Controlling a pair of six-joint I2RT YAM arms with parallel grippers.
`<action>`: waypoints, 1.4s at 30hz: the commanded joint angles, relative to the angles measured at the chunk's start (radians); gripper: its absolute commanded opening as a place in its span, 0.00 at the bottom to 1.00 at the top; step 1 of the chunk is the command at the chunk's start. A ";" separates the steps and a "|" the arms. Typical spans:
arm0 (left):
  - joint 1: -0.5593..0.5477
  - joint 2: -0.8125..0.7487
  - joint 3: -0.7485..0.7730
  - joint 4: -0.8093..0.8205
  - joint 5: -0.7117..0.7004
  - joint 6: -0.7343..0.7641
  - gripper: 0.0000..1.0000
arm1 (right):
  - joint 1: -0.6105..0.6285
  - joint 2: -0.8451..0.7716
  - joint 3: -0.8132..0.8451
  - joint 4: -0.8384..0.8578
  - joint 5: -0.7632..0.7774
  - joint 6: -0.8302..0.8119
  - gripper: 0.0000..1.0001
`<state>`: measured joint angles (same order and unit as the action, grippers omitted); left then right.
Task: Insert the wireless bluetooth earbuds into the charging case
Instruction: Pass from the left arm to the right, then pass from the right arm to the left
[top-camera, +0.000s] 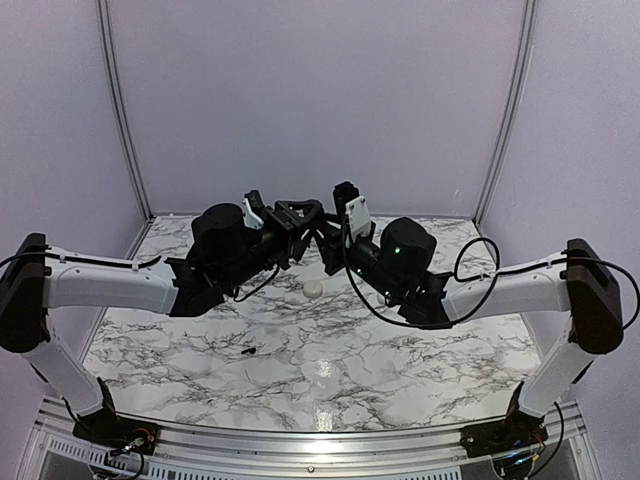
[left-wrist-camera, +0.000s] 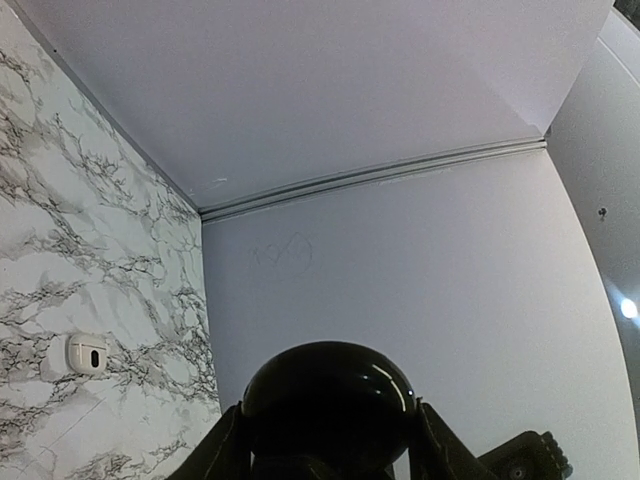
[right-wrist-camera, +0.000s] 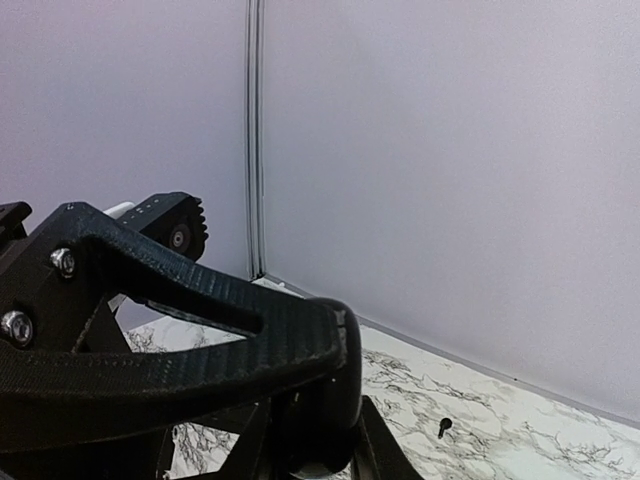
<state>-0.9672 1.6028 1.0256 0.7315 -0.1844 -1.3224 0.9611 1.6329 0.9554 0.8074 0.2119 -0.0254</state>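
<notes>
Nearest my side, one tiny black earbud (top-camera: 248, 352) lies loose on the marble worktop (top-camera: 420, 365), well to the near side of the left fingers (top-camera: 298, 218) and apart from everything else. Farther in, a cream-white round object (top-camera: 314, 288) sits on the worktop below and just to the near side of where the two pairs of fingers meet. Above it, the left fingers are clamped on the glossy black round charging case, one finger against each flank. The right fingers (top-camera: 328, 232) point at them tip to tip. The left arm's frame fills my right wrist view, but the right pair is mostly closed.

My read is that insertion hasn't begun: no earbud is in the case, and both arms are busy in mid-air with the case. Next I would need to free a pair of fingers, bring it down on the near side to the earbud, and pinch very finely, since the earbud is tiny and could skid on the marble.

Beyond the right fingers a dark stub (right-wrist-camera: 444, 427) lies near the foot of the wall, possibly the other earbud. A white squarish piece (left-wrist-camera: 85, 353) with a dark spot lies off to the side of the left fingers, and it matches the cream-white object in the overhead view. The case and the crossed arms stand over the cream-white object.
</notes>
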 joint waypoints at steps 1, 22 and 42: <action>-0.010 0.004 -0.022 0.055 0.002 -0.007 0.41 | 0.005 -0.012 0.023 0.044 0.030 -0.030 0.16; 0.151 -0.373 -0.156 -0.336 0.437 0.769 0.99 | -0.102 -0.292 -0.039 -0.428 -0.537 -0.015 0.02; 0.065 -0.293 0.067 -0.816 0.794 1.292 0.51 | -0.121 -0.249 0.109 -0.918 -0.981 -0.082 0.00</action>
<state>-0.8806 1.2804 1.0615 -0.0055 0.5526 -0.0860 0.8371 1.3693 1.0203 -0.0391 -0.7158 -0.0906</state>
